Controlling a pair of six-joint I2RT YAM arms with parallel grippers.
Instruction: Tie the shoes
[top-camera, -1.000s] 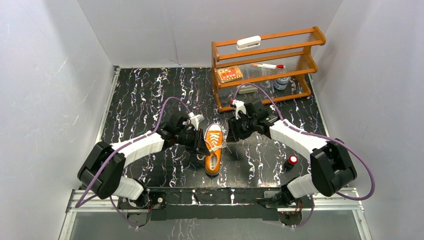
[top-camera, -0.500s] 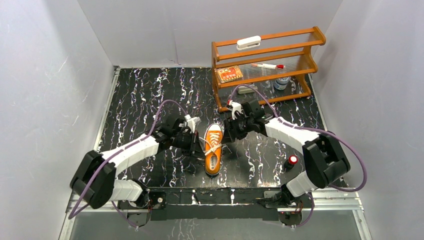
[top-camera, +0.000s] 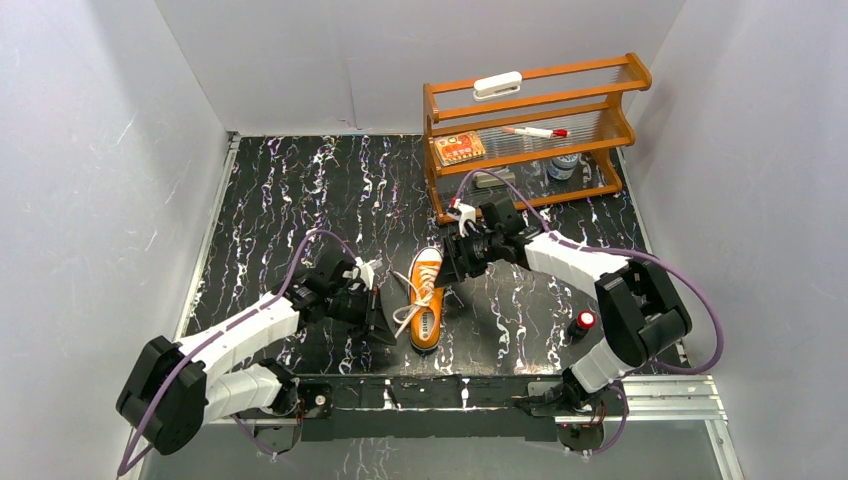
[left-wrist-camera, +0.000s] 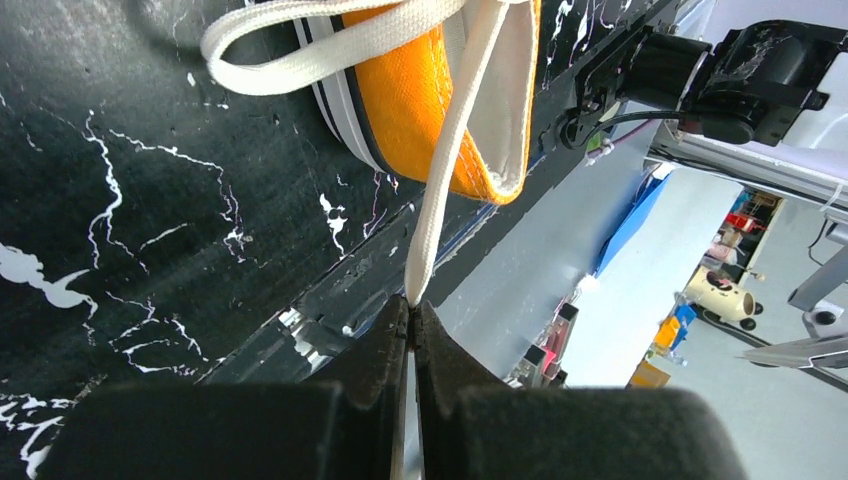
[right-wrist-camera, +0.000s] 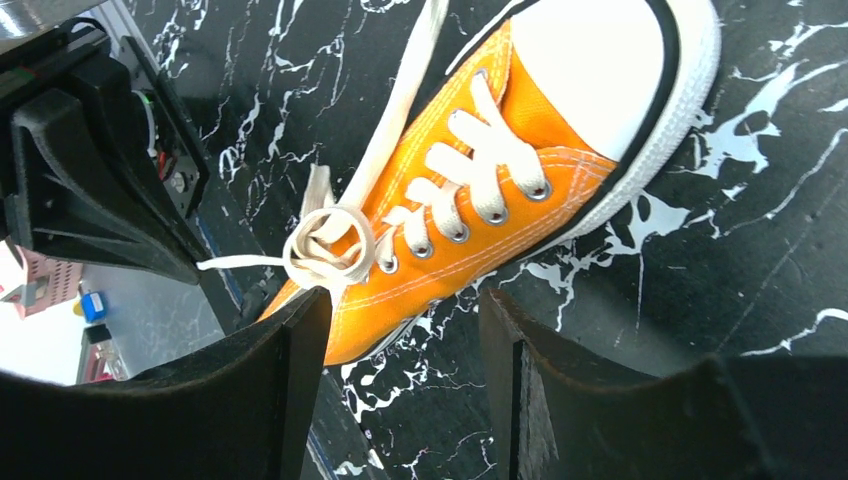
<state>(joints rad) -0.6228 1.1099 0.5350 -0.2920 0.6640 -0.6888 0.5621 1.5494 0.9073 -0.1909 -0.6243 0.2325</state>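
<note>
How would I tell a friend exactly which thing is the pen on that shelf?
Start at the wooden rack in the far right corner. On its middle shelf lies a slim white pen with a red end, to the right of a flat orange box. It is the only thin, stick-like thing there.

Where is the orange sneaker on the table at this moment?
In the top view the orange sneaker lies near the table's front edge, between the left gripper and the right gripper, with its toe pointing toward the wooden shelf.
</note>
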